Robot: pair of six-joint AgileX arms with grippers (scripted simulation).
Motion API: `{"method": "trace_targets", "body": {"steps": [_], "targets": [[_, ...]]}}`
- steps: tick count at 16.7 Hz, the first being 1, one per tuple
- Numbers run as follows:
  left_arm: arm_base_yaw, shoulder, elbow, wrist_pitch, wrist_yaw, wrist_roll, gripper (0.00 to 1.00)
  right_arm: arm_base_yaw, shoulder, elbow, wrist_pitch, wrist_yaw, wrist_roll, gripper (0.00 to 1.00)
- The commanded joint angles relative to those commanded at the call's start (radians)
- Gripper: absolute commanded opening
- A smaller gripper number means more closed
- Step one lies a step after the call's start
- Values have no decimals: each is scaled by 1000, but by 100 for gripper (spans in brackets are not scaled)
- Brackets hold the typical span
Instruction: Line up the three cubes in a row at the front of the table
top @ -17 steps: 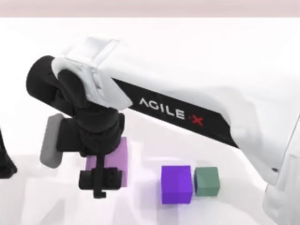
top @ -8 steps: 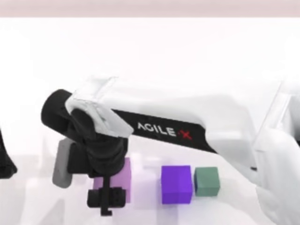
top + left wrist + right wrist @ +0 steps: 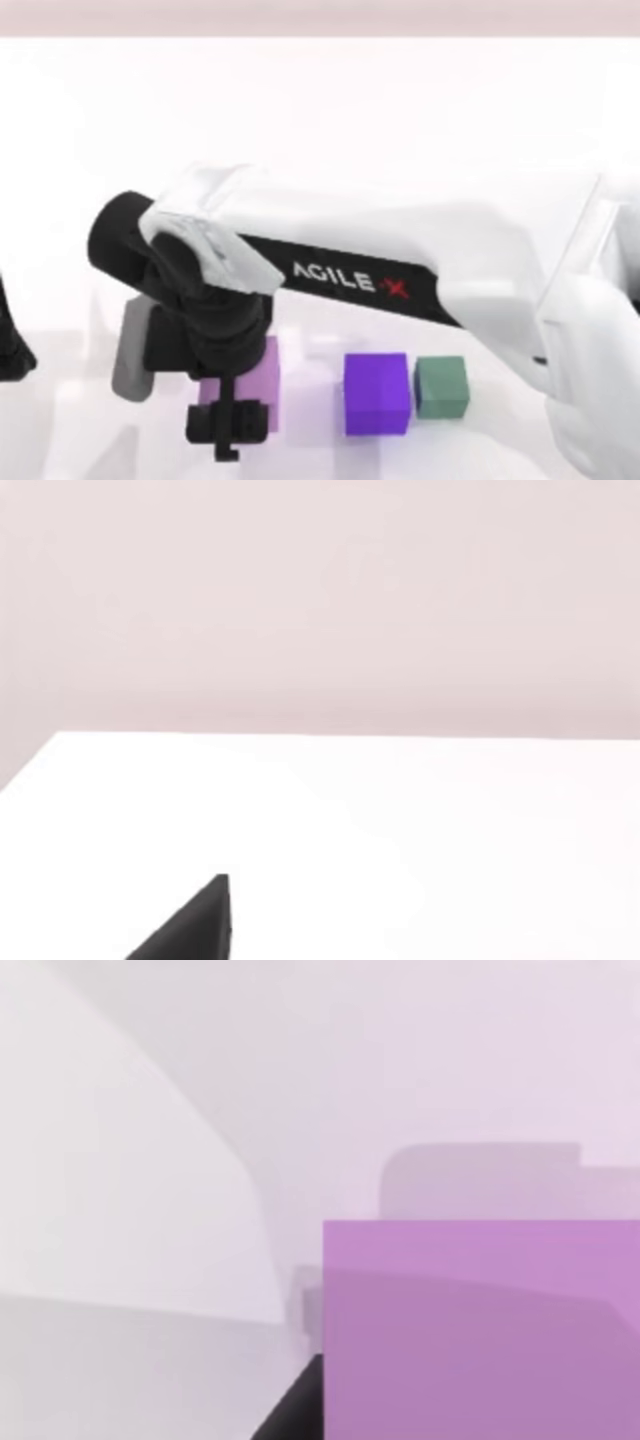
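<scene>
The right arm is stretched across the worktop from the right side, and its gripper is parked right over the lilac-pink cube, down around 7 o'clock in the top view. Whether the jaws are spread or pinching the cube can't really be told, since the wrist blocks most of it. In the right wrist view the pink cube is seen filling the lower right of the frame, very close. The purple cube is set near 6 o'clock, a small gap away from the pink one, with the smaller teal-green cube just beside it on the 3 o'clock side. The left arm is only glimpsed at the far left edge, parked.
</scene>
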Motion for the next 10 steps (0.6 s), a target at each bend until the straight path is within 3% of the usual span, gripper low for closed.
{"method": "trace_targets", "body": {"steps": [8, 10], "targets": [[0, 0, 0, 0, 0, 0, 100, 0, 0, 0, 0, 0, 0, 98], [0, 0, 0, 0, 0, 0, 100, 0, 0, 0, 0, 0, 0, 100]]}}
